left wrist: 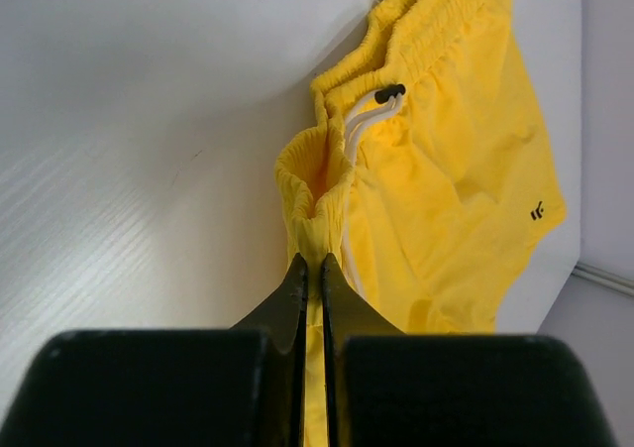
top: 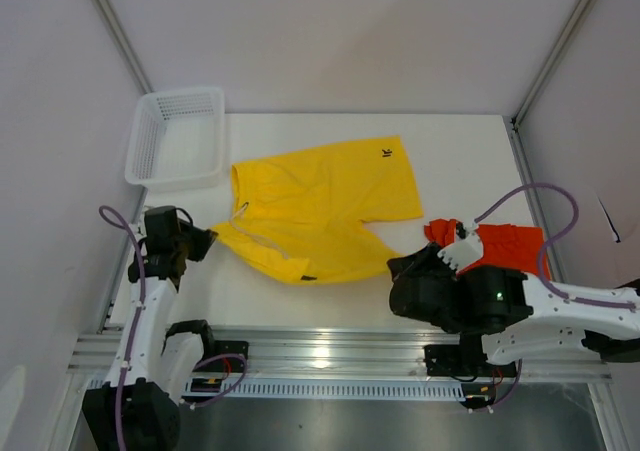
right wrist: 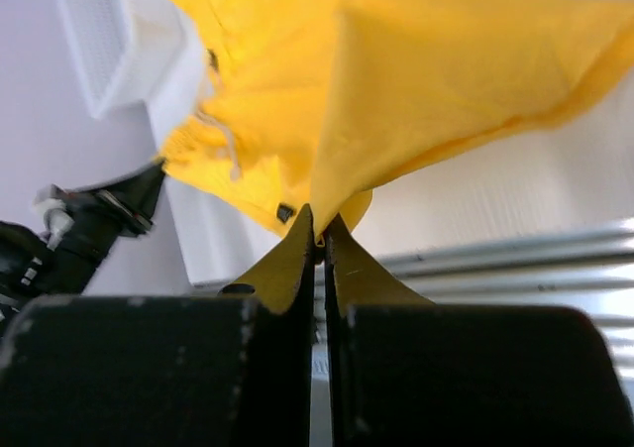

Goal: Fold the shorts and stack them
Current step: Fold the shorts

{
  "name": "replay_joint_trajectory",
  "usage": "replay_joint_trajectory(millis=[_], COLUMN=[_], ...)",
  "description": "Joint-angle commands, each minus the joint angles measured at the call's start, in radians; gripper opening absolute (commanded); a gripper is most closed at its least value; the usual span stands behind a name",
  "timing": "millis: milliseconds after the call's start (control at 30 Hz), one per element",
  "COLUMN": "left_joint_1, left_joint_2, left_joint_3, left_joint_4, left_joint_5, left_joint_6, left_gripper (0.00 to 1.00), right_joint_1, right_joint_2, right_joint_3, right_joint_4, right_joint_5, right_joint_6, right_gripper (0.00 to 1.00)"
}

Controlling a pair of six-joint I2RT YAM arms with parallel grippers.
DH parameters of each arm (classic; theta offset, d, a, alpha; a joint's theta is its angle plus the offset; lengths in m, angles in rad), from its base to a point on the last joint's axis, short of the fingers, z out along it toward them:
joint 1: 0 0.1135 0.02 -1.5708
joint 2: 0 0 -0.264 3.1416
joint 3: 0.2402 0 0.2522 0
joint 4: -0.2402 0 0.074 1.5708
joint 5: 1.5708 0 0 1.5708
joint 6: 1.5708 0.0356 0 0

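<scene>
The yellow shorts [top: 320, 206] lie spread across the table's middle, a small black logo near their far edge. My left gripper [top: 212, 237] is shut on their waistband corner [left wrist: 309, 224] at the left, next to the white drawstring [left wrist: 362, 130]. My right gripper [top: 395, 264] is shut on a leg hem corner [right wrist: 332, 204] at the near right and holds it lifted. The orange-red shorts [top: 505, 243] lie folded at the right, partly hidden under my right arm.
A white mesh basket [top: 178, 137] stands at the far left corner of the table; it also shows in the right wrist view [right wrist: 119, 41]. A metal rail [top: 320, 349] runs along the near edge. Grey walls close in on both sides.
</scene>
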Motion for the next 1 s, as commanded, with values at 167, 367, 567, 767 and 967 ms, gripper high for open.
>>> replay_joint_trajectory(millis=[167, 367, 567, 767, 967], left_joint_1=[0.056, 0.059, 0.064, 0.084, 0.094], left_joint_2=[0.164, 0.307, 0.411, 0.546, 0.621], left_joint_3=[0.278, 0.447, 0.524, 0.614, 0.677], left_joint_4=[-0.051, -0.106, -0.091, -0.082, -0.079], left_joint_5=[0.055, 0.026, 0.012, 0.014, 0.078], left_joint_6=[-0.075, -0.082, -0.086, -0.094, -0.088], left_gripper=[0.00, 0.00, 0.00, 0.00, 0.00], right_joint_1=[-0.406, -0.851, -1.069, -1.180, -1.221], right_joint_2=[-0.109, 0.013, 0.173, 0.340, 0.446], right_joint_3=[0.163, 0.214, 0.264, 0.365, 0.467], right_joint_4=[0.440, 0.589, 0.666, 0.707, 0.709], right_joint_5=[0.009, -0.428, -0.731, -0.846, -0.895], right_joint_6=[-0.855, -1.047, -1.111, -1.140, -1.169], right_gripper=[0.00, 0.00, 0.00, 0.00, 0.00])
